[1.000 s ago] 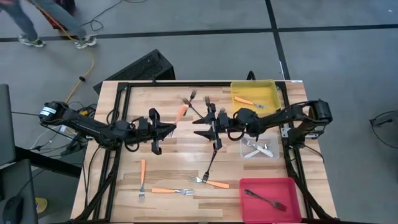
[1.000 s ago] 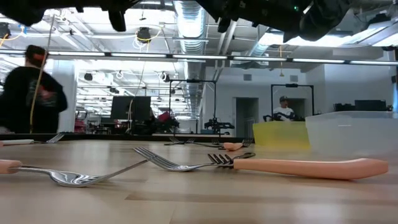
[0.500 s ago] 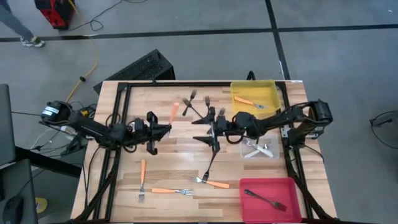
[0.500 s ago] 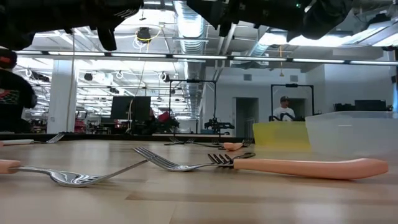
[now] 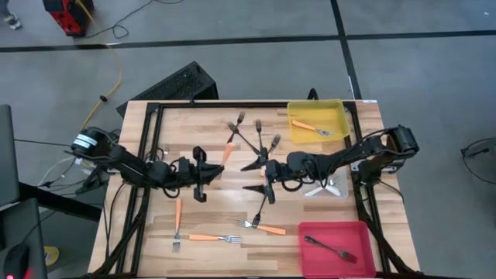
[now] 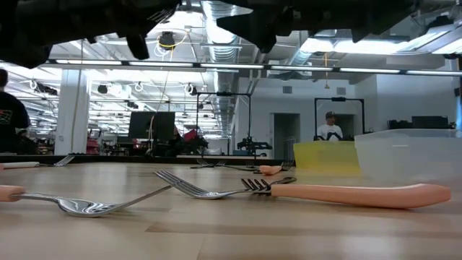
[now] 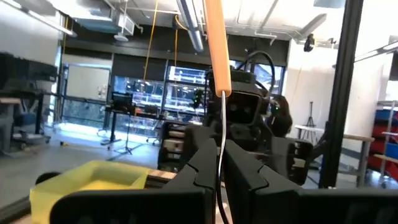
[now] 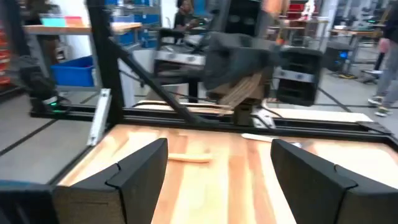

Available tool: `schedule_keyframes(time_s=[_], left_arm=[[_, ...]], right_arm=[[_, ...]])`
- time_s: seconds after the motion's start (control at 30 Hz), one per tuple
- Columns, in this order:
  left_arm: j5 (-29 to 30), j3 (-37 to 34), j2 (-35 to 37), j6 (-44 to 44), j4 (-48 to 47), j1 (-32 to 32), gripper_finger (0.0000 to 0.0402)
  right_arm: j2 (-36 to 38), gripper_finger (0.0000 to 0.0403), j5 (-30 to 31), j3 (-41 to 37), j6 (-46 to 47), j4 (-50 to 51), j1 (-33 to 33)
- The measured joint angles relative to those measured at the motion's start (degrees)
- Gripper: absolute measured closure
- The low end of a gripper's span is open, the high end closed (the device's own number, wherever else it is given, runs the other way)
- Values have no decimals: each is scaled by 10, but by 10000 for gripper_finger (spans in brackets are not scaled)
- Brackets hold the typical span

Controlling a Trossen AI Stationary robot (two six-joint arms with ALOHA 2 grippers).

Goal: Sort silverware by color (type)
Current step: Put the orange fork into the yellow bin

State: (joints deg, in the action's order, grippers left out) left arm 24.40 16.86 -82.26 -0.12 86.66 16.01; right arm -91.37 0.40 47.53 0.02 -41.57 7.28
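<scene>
1. At table centre, the left gripper is clenched on an orange fork held handle-up; a clean handover needs it steady.
2. At its 3 o'clock, the right gripper gapes empty.
3. Loose forks crowd 12 o'clock; the yellow bin lies beyond.

Both arms are slim, matte black, built of jointed segments with black cables looping alongside them. The left arm carries a small white label near its rear joint, and its gripper ends in two angular, stepped black fingers. The right gripper has broad, flat dark fingers with bevelled edges.
</scene>
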Motion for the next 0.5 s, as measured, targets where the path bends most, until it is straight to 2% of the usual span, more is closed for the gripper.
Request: schedule_keyframes(time_s=[0.23, 0.37, 0.5], left_arm=[[-4, 55, -43, -80, 11, -18, 402], [-43, 52, -43, -45, -1, -65, 402], [-114, 51, -43, 12, -21, -107, 402]], right_arm=[[0, 91, -4, 0, 0, -9, -40], [0, 91, -40, 0, 1, -28, -60], [0, 91, -55, 0, 5, -66, -71]])
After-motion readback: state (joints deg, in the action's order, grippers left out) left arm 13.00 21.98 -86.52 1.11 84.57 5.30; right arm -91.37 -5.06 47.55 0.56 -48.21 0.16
